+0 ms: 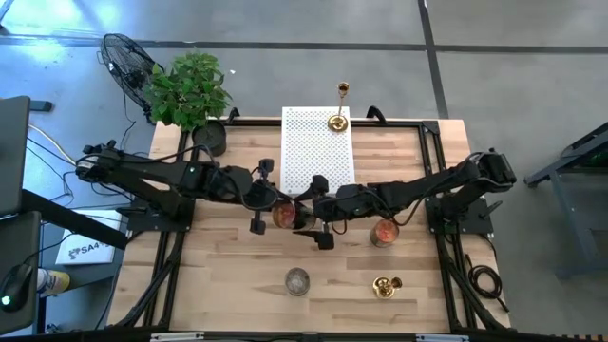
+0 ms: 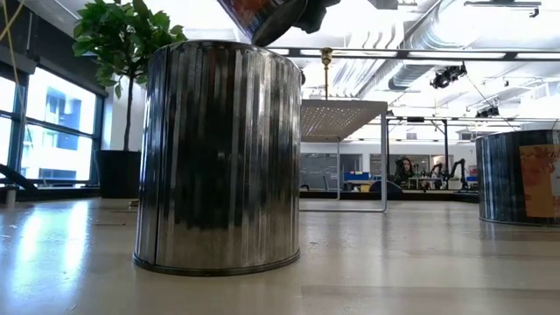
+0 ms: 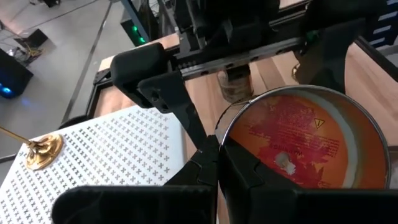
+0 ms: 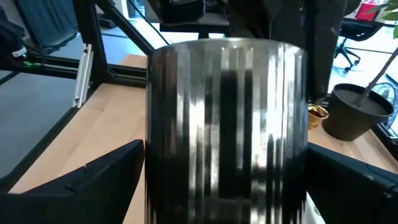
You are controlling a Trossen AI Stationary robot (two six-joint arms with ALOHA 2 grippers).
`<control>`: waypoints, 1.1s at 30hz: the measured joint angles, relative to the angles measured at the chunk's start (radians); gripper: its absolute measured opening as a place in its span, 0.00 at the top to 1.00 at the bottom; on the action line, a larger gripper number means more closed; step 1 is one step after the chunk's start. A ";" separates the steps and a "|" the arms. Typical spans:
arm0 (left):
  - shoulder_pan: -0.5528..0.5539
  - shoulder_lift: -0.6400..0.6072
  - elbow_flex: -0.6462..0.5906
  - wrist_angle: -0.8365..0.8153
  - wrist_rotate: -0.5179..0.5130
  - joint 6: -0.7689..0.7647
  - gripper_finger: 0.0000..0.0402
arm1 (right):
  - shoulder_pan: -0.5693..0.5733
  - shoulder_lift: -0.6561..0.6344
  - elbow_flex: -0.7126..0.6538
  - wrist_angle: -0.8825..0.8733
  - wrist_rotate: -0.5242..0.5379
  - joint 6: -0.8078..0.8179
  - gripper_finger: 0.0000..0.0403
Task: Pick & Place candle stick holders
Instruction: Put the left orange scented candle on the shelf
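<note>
One gold candle stick holder point(image 1: 338, 119) stands on its round base at the far right corner of the white perforated tray point(image 1: 313, 157), and shows again in the left wrist view point(image 3: 42, 151). A second one point(image 1: 385, 284) stands upright near the table's front right. My left gripper point(image 1: 274, 207) is shut on a ribbed silver tin point(image 1: 283, 215) with an orange-red inside, held over the table's middle. My right gripper point(image 1: 300, 215) is open and faces it from the right, with its fingers point(image 4: 93, 180) on either side of the tin point(image 4: 227, 124). My left gripper pinches the tin's rim point(image 3: 219, 138) on the side nearest it, one finger point(image 3: 249, 171) inside the tin and the other outside. The fingers come slanting down from the table's left. The tin is lifted clear of the table and tilted point(image 2: 262, 16). My right gripper has a finger along each side of the tin's wall point(image 4: 155, 155); whether they touch it I cannot tell.
Another ribbed tin point(image 1: 297, 281) stands at the front middle and fills the low view point(image 2: 219, 157). A third tin point(image 1: 383, 232) stands under my right arm. A potted plant point(image 1: 190, 90) stands at the far left corner. Bare wood lies at the front left.
</note>
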 joint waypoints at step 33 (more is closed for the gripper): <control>0.000 -0.003 0.000 0.039 -0.014 0.009 0.98 | -0.011 -0.002 0.003 -0.045 0.029 0.030 0.13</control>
